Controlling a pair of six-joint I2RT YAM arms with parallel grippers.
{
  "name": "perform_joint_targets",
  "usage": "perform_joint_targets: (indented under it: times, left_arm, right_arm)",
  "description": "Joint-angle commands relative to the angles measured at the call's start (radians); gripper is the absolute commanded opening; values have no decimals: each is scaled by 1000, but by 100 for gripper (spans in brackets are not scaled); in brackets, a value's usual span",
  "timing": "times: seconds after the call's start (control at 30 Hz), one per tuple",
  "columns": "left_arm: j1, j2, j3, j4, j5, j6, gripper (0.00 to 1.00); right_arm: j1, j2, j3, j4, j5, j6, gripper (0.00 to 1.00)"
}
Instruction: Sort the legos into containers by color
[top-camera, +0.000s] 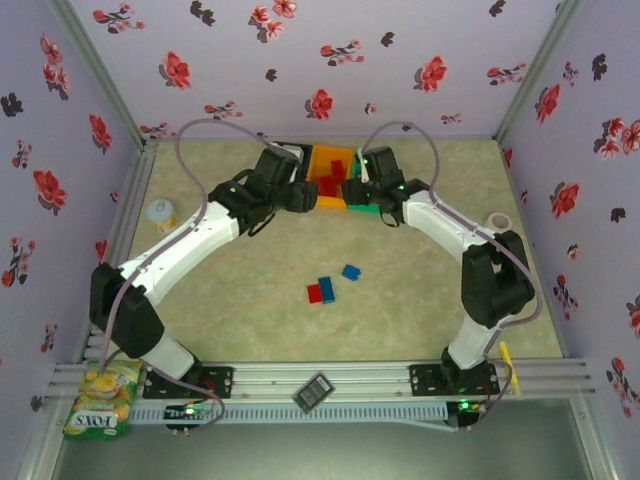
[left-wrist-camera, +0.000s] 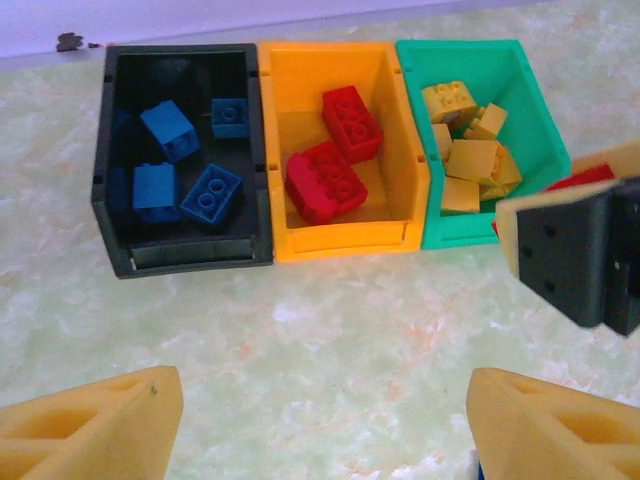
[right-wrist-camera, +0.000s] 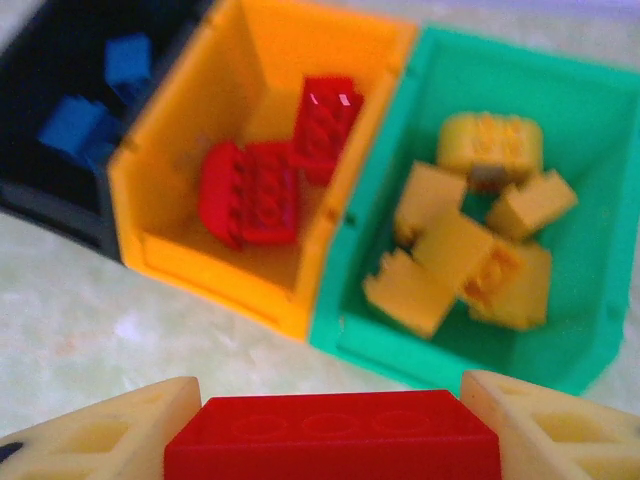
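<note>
Right wrist: right gripper (right-wrist-camera: 330, 425) clamped on a red lego (right-wrist-camera: 332, 455), held near the front of the orange bin (right-wrist-camera: 215, 265) and green bin (right-wrist-camera: 400, 350). Left wrist: left gripper (left-wrist-camera: 320, 430) fingers apart, nothing between them. Three bins side by side, touching: black bin (left-wrist-camera: 180, 262) holds blue legos (left-wrist-camera: 170, 130), orange holds red legos (left-wrist-camera: 325, 180), green holds yellow legos (left-wrist-camera: 470, 160). Top external: mid-table (top-camera: 250, 290), well apart from the bins, a loose red brick (top-camera: 314, 293) and what look like two loose blue bricks (top-camera: 350, 271).

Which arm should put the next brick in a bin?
Right. The right tool grips a red brick just in front of the orange bin holding red ones; the left tool is open.
</note>
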Motion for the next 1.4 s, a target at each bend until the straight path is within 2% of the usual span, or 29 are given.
perform_joint_targets:
  times: [0.0, 0.1, 0.2, 0.33, 0.67, 0.73, 0.8, 0.87, 1.1, 1.37]
  left_arm:
    - [10, -46, -30, 10, -28, -23, 76]
    - [14, -73, -49, 9, -31, -24, 76]
    - [24, -87, -76, 24, -36, -22, 77]
    - [39, -96, -85, 16, -35, -30, 76]
    - [44, -116, -91, 6, -35, -31, 77]
    - [44, -119, -94, -2, -36, -32, 77]
    - [44, -124, -102, -7, -36, -32, 77]
    - [44, -128, -110, -11, -43, -30, 78]
    - [44, -135, -127, -21, -50, -36, 78]
    - [30, -139, -187, -39, 8, -113, 78]
  right_arm:
    - [8, 81, 92, 9, -40, -82, 60]
    - [7, 158, 205, -48, -65, -116, 59]
    - [8, 209, 249, -25, -129, -186, 60]
    - [4, 277, 313, -4, -122, -245, 60]
    - [2, 480, 577, -75, -77, -209, 62]
    - [1, 519, 636, -96, -89, -189, 66]
    - [-3, 544, 688, -115, -130, -154, 75]
    - [-7, 545, 703, -110, -159, -124, 80]
    - [-9, 481, 660, -116, -129, -116, 83]
    - [-19, 277, 449, -89, -42, -78, 82]
